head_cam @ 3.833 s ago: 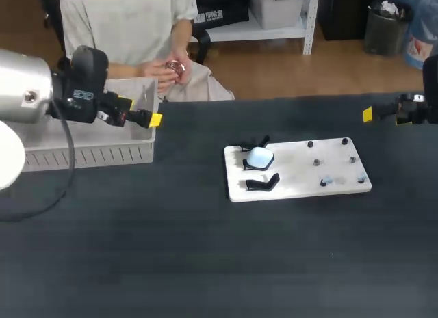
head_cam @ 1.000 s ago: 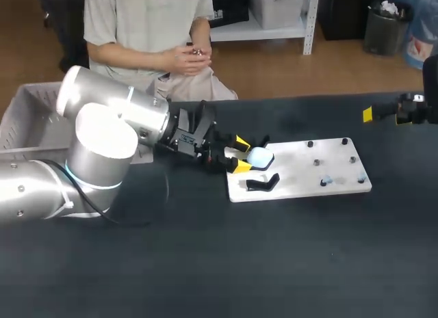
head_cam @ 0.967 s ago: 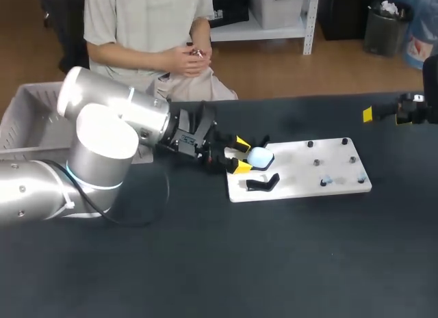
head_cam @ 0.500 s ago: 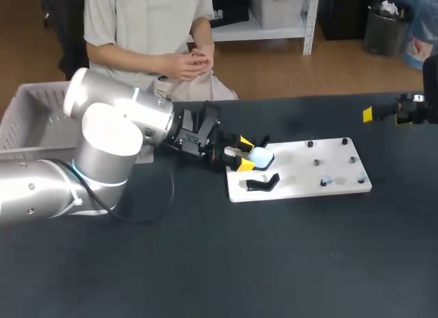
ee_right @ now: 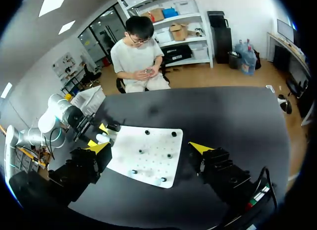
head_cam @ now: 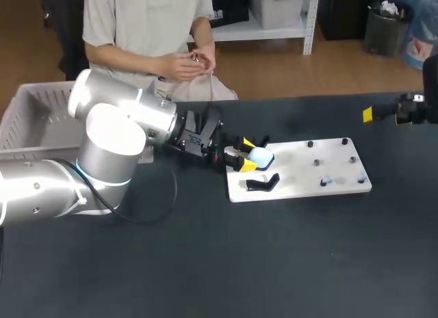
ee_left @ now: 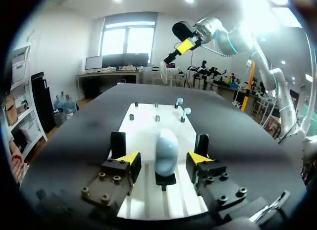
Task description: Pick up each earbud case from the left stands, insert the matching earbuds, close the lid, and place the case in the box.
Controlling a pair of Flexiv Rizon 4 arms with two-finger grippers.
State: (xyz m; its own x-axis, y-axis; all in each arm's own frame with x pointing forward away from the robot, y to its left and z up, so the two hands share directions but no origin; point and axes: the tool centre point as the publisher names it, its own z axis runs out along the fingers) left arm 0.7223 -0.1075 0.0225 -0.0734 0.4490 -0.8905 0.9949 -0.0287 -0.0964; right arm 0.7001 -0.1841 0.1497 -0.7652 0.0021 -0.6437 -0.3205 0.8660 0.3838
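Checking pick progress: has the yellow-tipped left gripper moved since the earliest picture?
Yes. The left gripper has moved right, from the grey plastic box to the left edge of the white board, straddling the pale blue earbud case.

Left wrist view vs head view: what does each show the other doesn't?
Only left wrist: clear gaps between the earbud case and both fingers of the left gripper, so it's open, not gripping. Only head: the grey box at the table's left end. Both: the case on the white board, between the gripper's fingers.
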